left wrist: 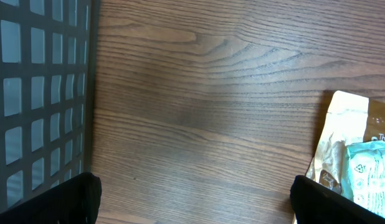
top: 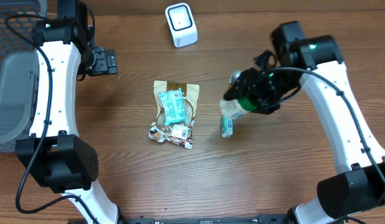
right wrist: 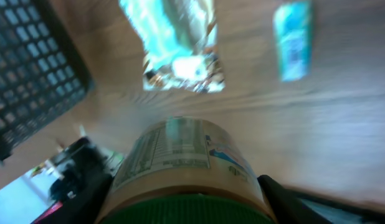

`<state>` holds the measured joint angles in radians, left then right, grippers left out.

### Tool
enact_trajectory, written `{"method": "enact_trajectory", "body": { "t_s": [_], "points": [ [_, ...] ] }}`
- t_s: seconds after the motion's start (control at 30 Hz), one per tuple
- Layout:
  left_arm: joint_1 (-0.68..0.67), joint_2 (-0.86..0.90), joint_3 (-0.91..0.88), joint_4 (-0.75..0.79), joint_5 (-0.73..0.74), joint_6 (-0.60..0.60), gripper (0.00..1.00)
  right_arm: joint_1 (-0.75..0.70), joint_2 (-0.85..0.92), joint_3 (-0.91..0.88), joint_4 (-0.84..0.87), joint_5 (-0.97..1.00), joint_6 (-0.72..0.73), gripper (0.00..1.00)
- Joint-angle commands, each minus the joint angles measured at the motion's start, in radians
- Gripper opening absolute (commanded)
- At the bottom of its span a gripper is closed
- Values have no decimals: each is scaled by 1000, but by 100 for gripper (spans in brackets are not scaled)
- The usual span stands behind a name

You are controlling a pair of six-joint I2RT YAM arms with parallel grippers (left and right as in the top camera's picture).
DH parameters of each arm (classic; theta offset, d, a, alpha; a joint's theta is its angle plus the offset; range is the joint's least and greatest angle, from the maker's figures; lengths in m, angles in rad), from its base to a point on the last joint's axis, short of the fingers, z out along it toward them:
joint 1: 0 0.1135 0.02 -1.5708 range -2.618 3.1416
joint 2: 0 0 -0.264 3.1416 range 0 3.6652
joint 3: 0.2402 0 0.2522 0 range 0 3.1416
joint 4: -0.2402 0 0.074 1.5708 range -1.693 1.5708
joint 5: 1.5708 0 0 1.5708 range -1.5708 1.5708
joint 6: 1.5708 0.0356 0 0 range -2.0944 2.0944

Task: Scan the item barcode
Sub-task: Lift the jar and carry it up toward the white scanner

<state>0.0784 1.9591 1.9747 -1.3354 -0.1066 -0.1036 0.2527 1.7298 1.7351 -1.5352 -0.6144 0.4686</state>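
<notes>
Our right gripper [top: 241,99] is clamped around a green-lidded jar [right wrist: 183,155], its printed label facing the wrist camera. Just below this hand lies a small teal packet [top: 227,127], farther off a heap of snack pouches [top: 174,112], and the white scanner [top: 180,25] stands well apart. Our left gripper [top: 106,61] gapes wide just beside the dark mesh basket [left wrist: 30,93].

The left arm [top: 52,81] and right arm [top: 345,118] are each wearing smooth white shells between bulky black joint housings. 1 small green light [top: 48,25] is glowing near each arm's far end. Thin black cables [top: 22,180] are trailing alongside both arms. The left gripper [top: 115,61] is showing blocky black plates; the right arm's fingers [right wrist: 74,193] are looking equally dark.
</notes>
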Motion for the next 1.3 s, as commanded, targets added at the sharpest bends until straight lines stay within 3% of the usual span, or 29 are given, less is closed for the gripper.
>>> {"method": "enact_trajectory", "body": {
  "t_s": [0.0, 0.13, 0.23, 0.47, 0.53, 0.7, 1.27],
  "points": [
    [0, -3, 16, 1, -5, 11, 99, 66, -13, 20, 0, -80, 162, 25],
    [-1, -3, 16, 1, -5, 11, 99, 148, -13, 20, -20, -87, 325, 25],
    [-1, -3, 16, 1, -5, 11, 100, 187, -13, 20, -33, -121, 371, 24],
    [0, -3, 16, 1, -4, 11, 99, 204, -13, 20, -70, -294, 373, 24],
    [0, -3, 16, 1, -4, 11, 99, 192, -14, 20, -73, -308, 372, 15],
    [0, -3, 16, 1, -5, 11, 100, 183, -14, 20, -72, -309, 373, 4],
    [0, -3, 16, 2, -5, 11, 100, 181, -14, 20, -66, -360, 373, 4]
  ]
}}
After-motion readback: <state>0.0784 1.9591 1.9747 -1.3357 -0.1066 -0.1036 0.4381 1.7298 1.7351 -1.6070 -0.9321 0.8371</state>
